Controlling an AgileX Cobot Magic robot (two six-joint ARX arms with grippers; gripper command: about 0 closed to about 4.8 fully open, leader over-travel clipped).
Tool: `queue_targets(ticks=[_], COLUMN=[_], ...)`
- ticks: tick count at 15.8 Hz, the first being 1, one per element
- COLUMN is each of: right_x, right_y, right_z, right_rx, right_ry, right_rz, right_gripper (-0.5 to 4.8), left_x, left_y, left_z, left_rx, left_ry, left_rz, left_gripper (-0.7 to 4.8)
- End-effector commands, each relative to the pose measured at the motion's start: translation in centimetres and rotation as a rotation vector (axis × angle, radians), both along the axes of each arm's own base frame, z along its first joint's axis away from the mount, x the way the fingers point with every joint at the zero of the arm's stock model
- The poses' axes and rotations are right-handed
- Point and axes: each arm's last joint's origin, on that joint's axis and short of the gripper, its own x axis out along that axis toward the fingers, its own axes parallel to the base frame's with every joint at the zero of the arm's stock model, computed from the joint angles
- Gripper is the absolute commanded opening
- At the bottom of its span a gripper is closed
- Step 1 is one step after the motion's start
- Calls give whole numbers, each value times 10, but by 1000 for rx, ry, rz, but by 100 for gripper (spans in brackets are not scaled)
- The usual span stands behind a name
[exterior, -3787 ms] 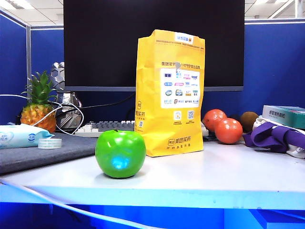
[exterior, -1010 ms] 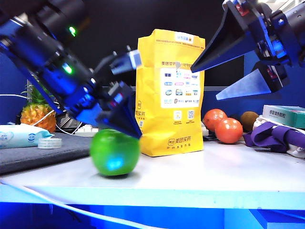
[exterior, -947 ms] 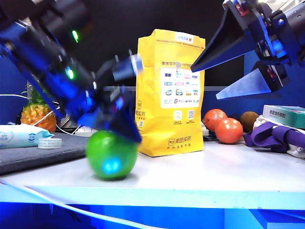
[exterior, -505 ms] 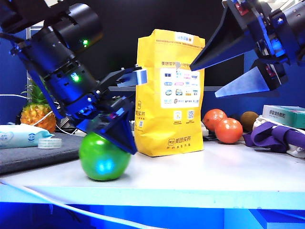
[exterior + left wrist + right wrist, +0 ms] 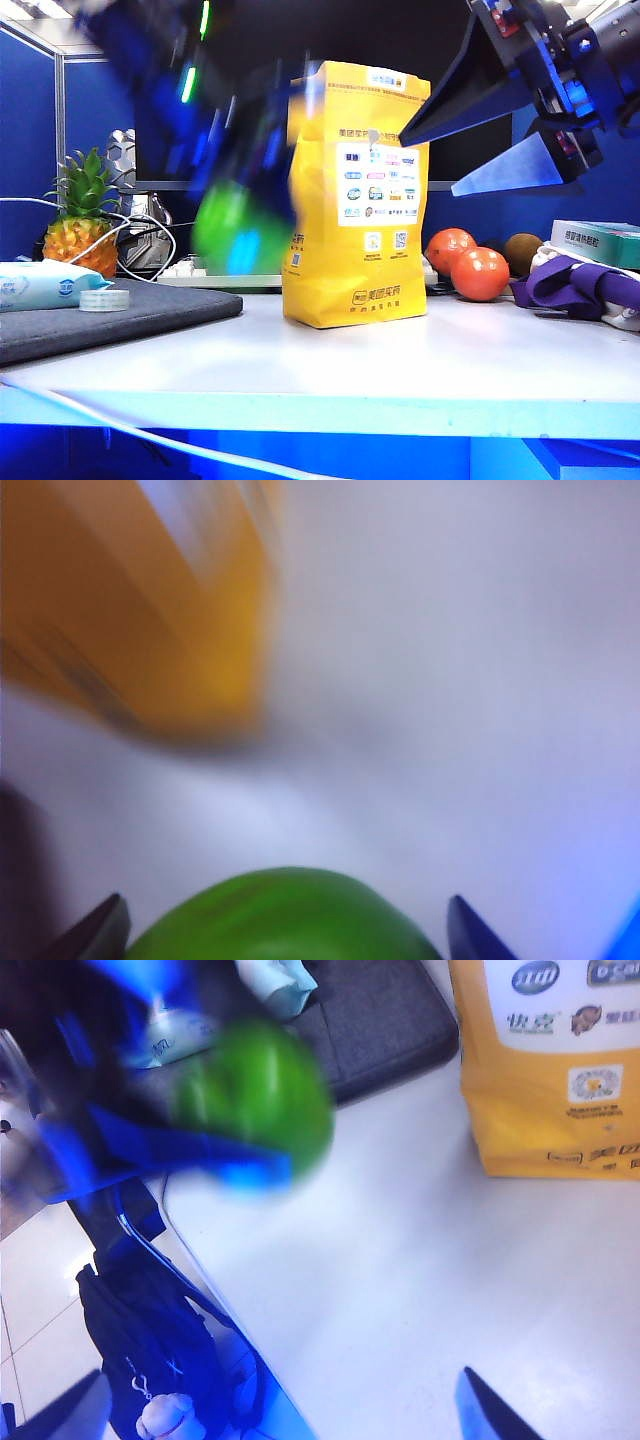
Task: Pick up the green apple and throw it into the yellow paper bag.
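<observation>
Green apple [image 5: 232,232] sits clamped between the fingers of the left gripper [image 5: 283,942], raised clear above the white worktop [image 5: 420,360] near its left side, just left of the yellow paper bag [image 5: 357,195]; both are blurred. The right gripper [image 5: 478,145] hangs high over the right side with its jaws spread wide and nothing in them. Red fruits [image 5: 465,263] lie behind the bag toward the back right edge.
</observation>
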Motion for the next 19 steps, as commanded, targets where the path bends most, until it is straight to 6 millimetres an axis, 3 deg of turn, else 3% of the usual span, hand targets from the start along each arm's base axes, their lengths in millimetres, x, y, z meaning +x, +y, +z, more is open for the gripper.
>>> queue_targets(ticks=[1, 3, 5, 7, 9, 12, 14, 19], right_x=[1, 1, 2, 6, 9, 15, 18, 24], right_y=[0, 0, 1, 2, 4, 7, 5, -2], right_z=[3, 4, 7, 21, 37, 79, 96, 112], right_rx=[7, 9, 23, 45, 69, 107, 74, -160], right_ry=[-26, -30, -60, -100, -141, -247, -329, -548], right_rz=[1, 2, 3, 8, 27, 31, 14, -235], right_gripper=[479, 479, 479, 479, 479, 479, 479, 479], left_x=[-5, -20, -31, -29, -14, 32, 58, 92], left_y=[4, 14, 19, 17, 11, -15, -21, -19], left_z=[80, 142, 183, 205, 203, 174, 160, 142], left_rx=[-70, -172, -299, -413, -470, -547, -601, -657], left_ry=[-133, -273, -437, -619, -678, -745, -752, -624], left_rz=[13, 8, -76, -179, -248, -317, -301, -268], left_gripper=[151, 151, 151, 151, 151, 151, 151, 151])
